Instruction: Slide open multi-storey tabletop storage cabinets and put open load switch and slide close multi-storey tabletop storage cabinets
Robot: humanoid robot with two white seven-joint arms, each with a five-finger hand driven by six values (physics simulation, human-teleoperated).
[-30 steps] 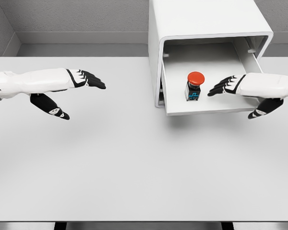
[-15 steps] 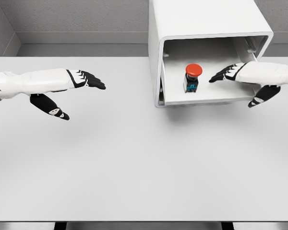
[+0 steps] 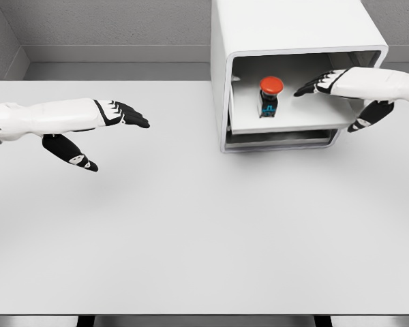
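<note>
— Sitting where, the load switch [image 3: 270,96]?
— Upright in the drawer [image 3: 286,117] of the white storage cabinet [image 3: 286,41], red button on top; drawer partly pushed in.
— And the right hand [image 3: 325,83]?
— Reaching over the drawer's right side, fingers extended and apart, thumb below the drawer front, holding nothing.
— Left hand [image 3: 112,117]?
— Hovering over the white counter [image 3: 191,231], well apart from the cabinet, fingers spread, empty.

Simulated lab: bare white table [image 3: 191,238], grey walls [image 3: 109,27]
</note>
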